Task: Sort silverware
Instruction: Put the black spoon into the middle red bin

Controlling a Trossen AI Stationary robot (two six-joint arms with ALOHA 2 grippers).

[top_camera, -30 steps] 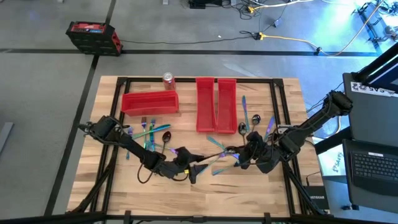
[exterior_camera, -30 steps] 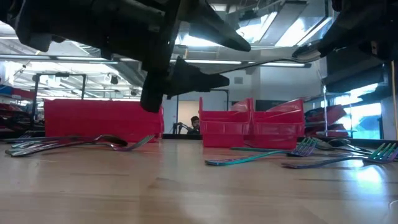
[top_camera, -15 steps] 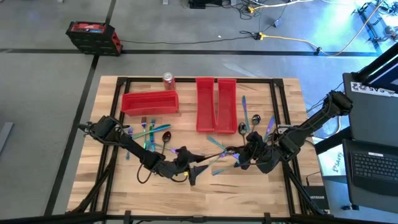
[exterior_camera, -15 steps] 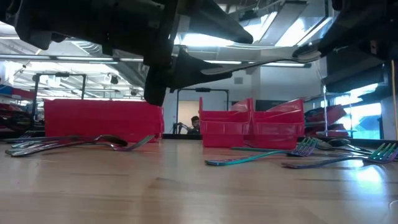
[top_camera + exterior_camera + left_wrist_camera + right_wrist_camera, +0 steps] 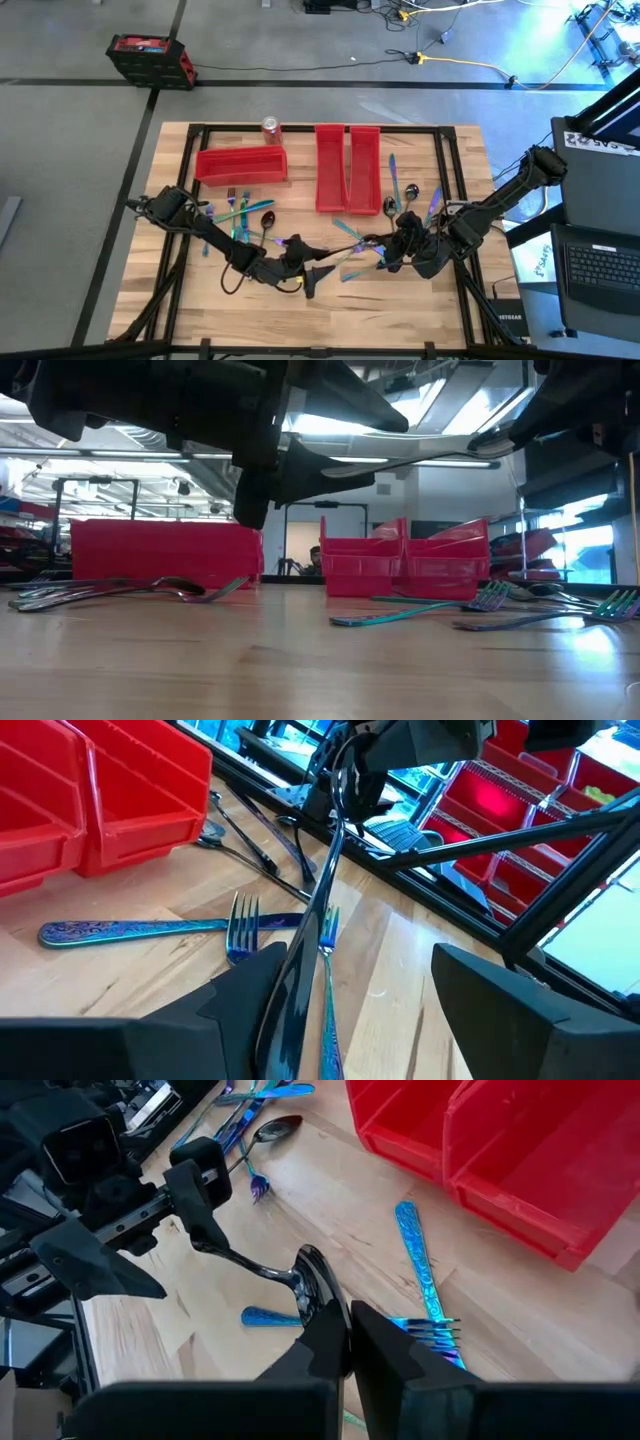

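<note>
A dark spoon (image 5: 345,255) hangs above the table's near middle, bridging my two grippers. My right gripper (image 5: 340,1315) is shut on its bowl end. The handle (image 5: 400,460) runs about level toward my left gripper (image 5: 360,960), which is open; the handle's free end lies between its spread fingers, beside one of them. Several iridescent forks, spoons and knives lie flat on the wood: one group left of centre (image 5: 240,212), one by the two upright bins (image 5: 410,195), and forks under the spoon (image 5: 150,930). My right gripper pinches the spoon's bowl (image 5: 312,1285) between its two fingers, coming slanting down from the table's right. The spoon is lifted clear of the table, roughly level. My left gripper has the handle's free end (image 5: 285,990) along one finger's inner side; I cannot tell whether they touch.
A long red bin (image 5: 241,165) lies crosswise at the far left. Two more red bins (image 5: 330,168) (image 5: 365,170) stand side by side at the far middle. A red soda can (image 5: 271,127) stands by the far edge. Bare wood lies near the front edge.
My left gripper has rolled a little in place. In the low view its lower finger has come up from below the spoon's handle to right beside it. The spoon has turned a little, and my right gripper has kept still.
</note>
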